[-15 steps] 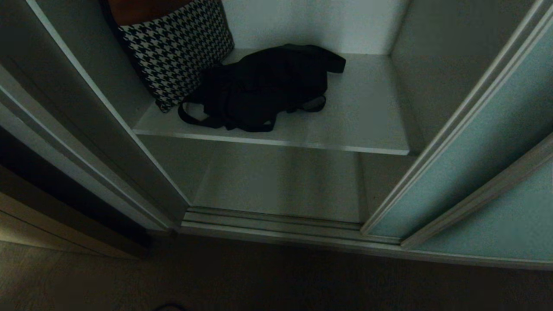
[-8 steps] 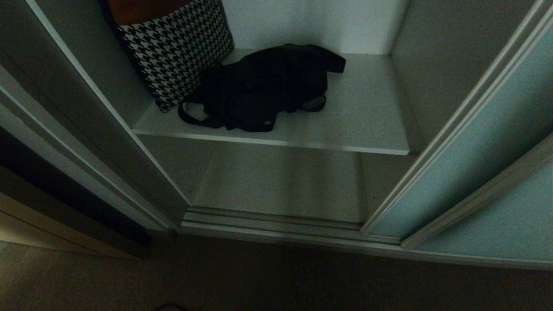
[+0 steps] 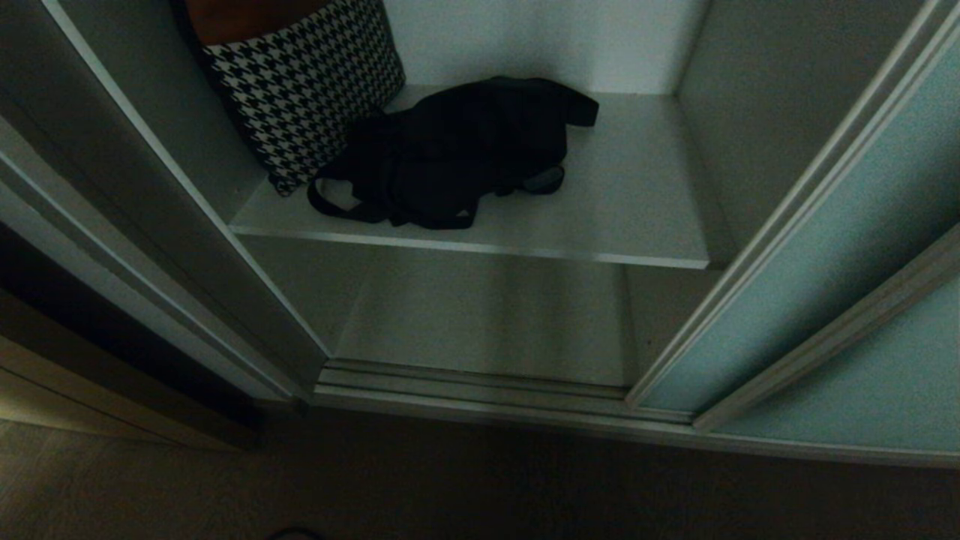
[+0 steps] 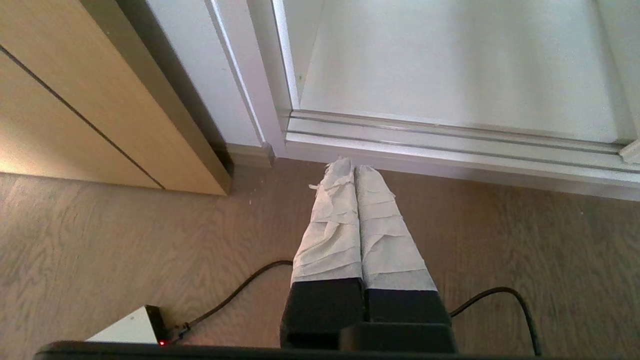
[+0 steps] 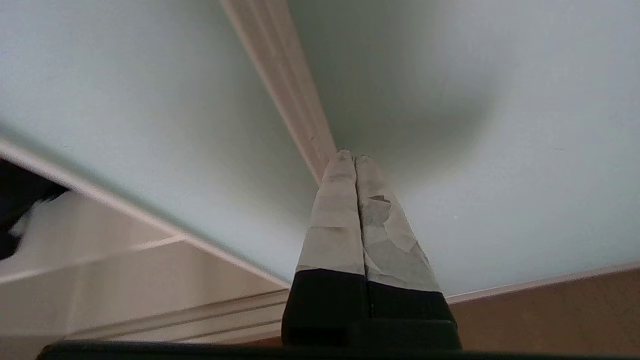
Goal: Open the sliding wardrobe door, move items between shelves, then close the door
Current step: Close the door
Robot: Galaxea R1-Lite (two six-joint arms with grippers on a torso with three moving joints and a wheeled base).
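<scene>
The wardrobe stands open. A floppy black bag (image 3: pixel 457 150) with loose straps lies on the upper shelf (image 3: pixel 630 217), touching a houndstooth cushion (image 3: pixel 307 82) that leans at the shelf's left. The lower shelf (image 3: pixel 487 322) is bare. The pale blue-green sliding door (image 3: pixel 795 277) is slid to the right. Neither arm shows in the head view. My right gripper (image 5: pixel 354 157) is shut with nothing in it, its tips close to the door's pale frame strip (image 5: pixel 285 75). My left gripper (image 4: pixel 354 167) is shut and empty, pointing down at the floor just before the door track (image 4: pixel 450 150).
A beige wooden cabinet front (image 4: pixel 75 110) stands left of the wardrobe. A black cable (image 4: pixel 240 290) and a small white box (image 4: pixel 132 327) lie on the wooden floor (image 4: pixel 100 250) near my left gripper. The silver door track (image 3: pixel 480 390) runs along the wardrobe's base.
The head picture has shifted only slightly; the bag, the cushion and the door stay where they were.
</scene>
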